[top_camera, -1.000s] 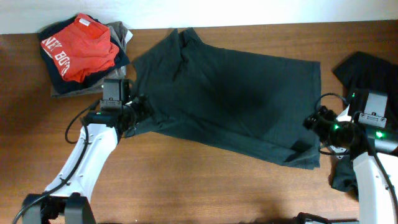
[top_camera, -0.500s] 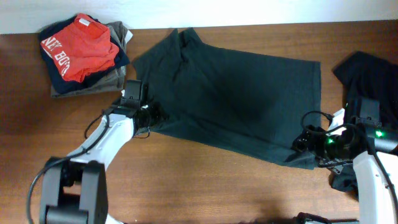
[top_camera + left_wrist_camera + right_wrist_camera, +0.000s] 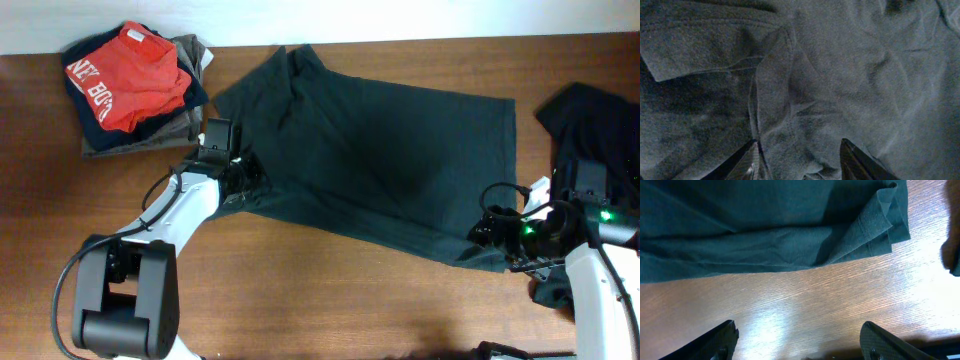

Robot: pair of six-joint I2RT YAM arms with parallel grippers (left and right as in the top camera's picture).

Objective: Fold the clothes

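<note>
A charcoal-black T-shirt (image 3: 370, 150) lies spread flat across the middle of the table, with no lettering showing. My left gripper (image 3: 245, 175) is pressed down on its left edge near the sleeve. In the left wrist view the fingers (image 3: 798, 150) stand partly apart, with a raised fold of shirt fabric (image 3: 840, 75) between them. My right gripper (image 3: 485, 232) hovers at the shirt's lower right corner. Seen from the right wrist, it (image 3: 797, 335) is wide open over bare wood, just short of the folded-over hem (image 3: 885, 225).
A stack of folded clothes (image 3: 130, 85), with a red piece on top of navy and olive-grey ones, sits at the back left. A heap of black garments (image 3: 595, 115) lies at the right edge beside the right arm. The wooden table (image 3: 815, 300) shows in front of the shirt.
The left gripper has moved right and down onto the shirt's left edge, and its jaws have narrowed. The right gripper has moved left and down to the hem corner, then held.
</note>
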